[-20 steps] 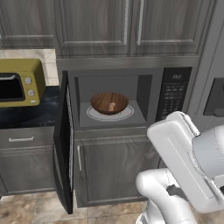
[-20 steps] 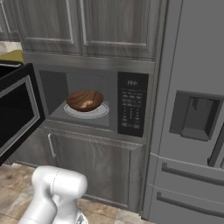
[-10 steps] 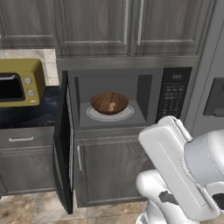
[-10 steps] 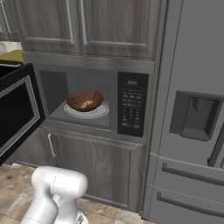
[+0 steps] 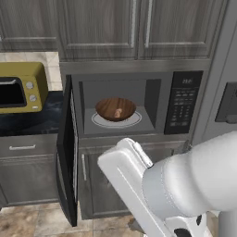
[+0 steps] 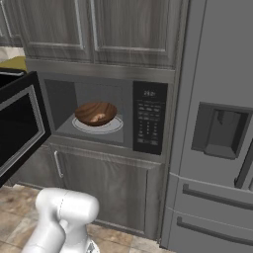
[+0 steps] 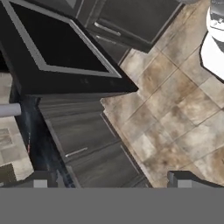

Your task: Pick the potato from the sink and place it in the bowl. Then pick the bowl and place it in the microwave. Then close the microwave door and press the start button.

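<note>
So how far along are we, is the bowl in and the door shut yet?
Done: the potato sits in the bowl, and the bowl is on the turntable inside the microwave. In hand: the open, empty pincer looks down at the microwave door. Left: the door stands wide open and needs closing, then the start button on the panel.

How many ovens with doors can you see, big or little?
2. The microwave sits built in under the upper cabinets, its door swung open. The yellow toaster oven stands on the counter to its left. More could be outside the pictures.
</note>
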You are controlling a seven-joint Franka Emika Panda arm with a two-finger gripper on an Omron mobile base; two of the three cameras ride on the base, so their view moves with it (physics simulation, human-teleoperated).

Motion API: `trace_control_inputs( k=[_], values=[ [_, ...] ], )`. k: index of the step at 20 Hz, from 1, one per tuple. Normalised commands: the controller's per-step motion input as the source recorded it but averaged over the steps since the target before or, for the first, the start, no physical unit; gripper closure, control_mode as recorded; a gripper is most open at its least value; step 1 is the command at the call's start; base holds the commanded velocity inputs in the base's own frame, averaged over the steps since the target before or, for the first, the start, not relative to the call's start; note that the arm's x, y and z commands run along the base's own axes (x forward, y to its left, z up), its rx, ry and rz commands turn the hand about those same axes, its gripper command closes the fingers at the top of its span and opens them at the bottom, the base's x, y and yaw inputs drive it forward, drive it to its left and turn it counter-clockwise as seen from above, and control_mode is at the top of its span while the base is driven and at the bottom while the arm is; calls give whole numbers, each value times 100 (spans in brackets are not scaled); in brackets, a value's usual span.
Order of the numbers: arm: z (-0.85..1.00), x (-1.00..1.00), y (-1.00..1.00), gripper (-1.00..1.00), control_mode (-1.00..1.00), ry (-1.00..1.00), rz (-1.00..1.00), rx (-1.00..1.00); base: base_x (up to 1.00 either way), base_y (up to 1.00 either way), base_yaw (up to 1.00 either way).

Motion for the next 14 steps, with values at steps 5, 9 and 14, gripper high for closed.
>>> trace_control_inputs(
  k=[5, 9, 14],
  values=[
    [-5, 20, 77, -100, -100, -2, -15, -12, 0, 0, 0],
    [-27, 65, 75, -100, -100, -5, -30, -16, 0, 0, 0],
    [-38, 69, 41, -100, -100, -6, -33, -11, 0, 0, 0]
  ],
)
